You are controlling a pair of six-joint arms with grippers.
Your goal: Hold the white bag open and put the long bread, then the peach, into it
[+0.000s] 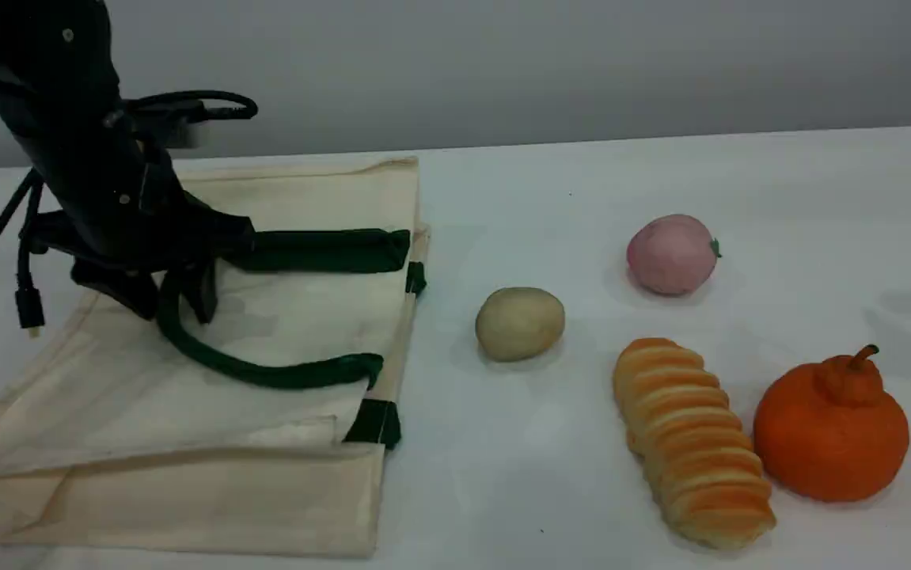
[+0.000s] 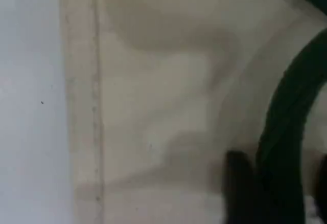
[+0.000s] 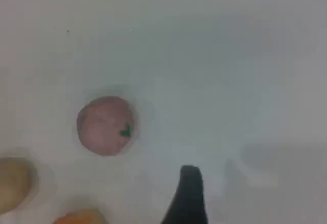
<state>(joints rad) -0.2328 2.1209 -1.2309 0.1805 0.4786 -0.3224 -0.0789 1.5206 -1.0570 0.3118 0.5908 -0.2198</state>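
- White canvas tote bag [image 1: 186,475] with dark green strap handles lies flat on the left part of my white table [image 1: 550,182], its mouth facing the foods.
- Left gripper [image 1: 170,305] is down on the bag, fingers either side of one green handle [image 1: 265,372]; I cannot tell whether they pinch it.
- Ridged golden-orange long bread [image 1: 692,443] lies right of the bag, well apart from it.
- Round pale pink peach [image 1: 670,253] sits just beyond the bread.
- Beige potato-like lump [image 1: 520,323] rests between bag and bread; a knobbed orange citrus [image 1: 831,431] sits just right of the bread.
- Right gripper [image 3: 190,193] hangs high above the table, off to the right of the peach, fingers spread wide.
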